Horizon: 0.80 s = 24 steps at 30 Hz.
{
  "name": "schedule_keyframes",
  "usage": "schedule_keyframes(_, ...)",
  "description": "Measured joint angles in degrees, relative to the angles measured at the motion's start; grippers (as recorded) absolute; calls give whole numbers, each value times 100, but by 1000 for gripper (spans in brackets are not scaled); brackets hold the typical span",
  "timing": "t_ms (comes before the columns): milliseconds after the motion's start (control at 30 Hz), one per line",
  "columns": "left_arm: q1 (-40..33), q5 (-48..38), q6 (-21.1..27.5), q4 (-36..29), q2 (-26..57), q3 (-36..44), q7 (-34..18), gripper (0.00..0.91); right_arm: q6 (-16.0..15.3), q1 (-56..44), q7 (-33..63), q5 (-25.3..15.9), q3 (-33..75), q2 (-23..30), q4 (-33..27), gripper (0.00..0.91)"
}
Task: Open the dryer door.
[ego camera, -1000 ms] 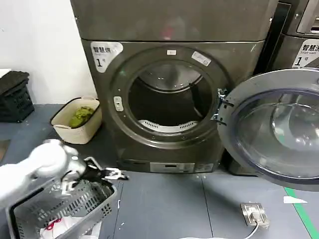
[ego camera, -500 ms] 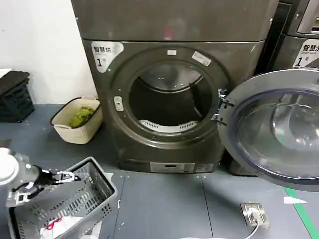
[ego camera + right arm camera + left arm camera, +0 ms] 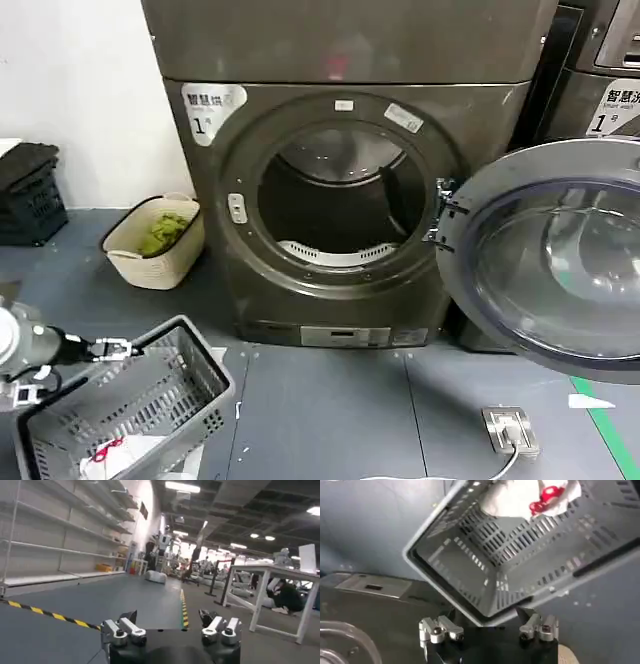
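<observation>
The dryer door [image 3: 560, 262] stands swung wide open to the right of the machine, its grey inner face and clear centre turned toward me, hinged at the drum's right side [image 3: 440, 215]. The round drum opening [image 3: 340, 205] is uncovered and dark inside. My left gripper [image 3: 113, 350] hovers low at the far left, over the corner of a grey laundry basket [image 3: 130, 400], well away from the door. In the left wrist view this gripper [image 3: 487, 619] is open, with the basket corner [image 3: 485, 607] just ahead of it. My right gripper [image 3: 167, 617] is open and empty, facing a long room.
A beige basket with green cloth [image 3: 155, 238] sits left of the dryer, a black crate [image 3: 30, 195] farther left. The grey basket holds a white and red cloth [image 3: 530, 497]. A second machine [image 3: 600, 90] stands at right. A floor socket [image 3: 510, 428] and green tape [image 3: 612, 440] lie below the door.
My left arm has pulled back to the left, from over the grey basket's far corner to the view's left edge. The door and basket have stayed put.
</observation>
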Motion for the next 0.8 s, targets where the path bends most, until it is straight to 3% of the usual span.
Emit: schedule_keyframes(800, 150, 206, 7, 271, -57, -71, -84, 907, 97, 45, -35, -204, -84, 42, 6, 907)
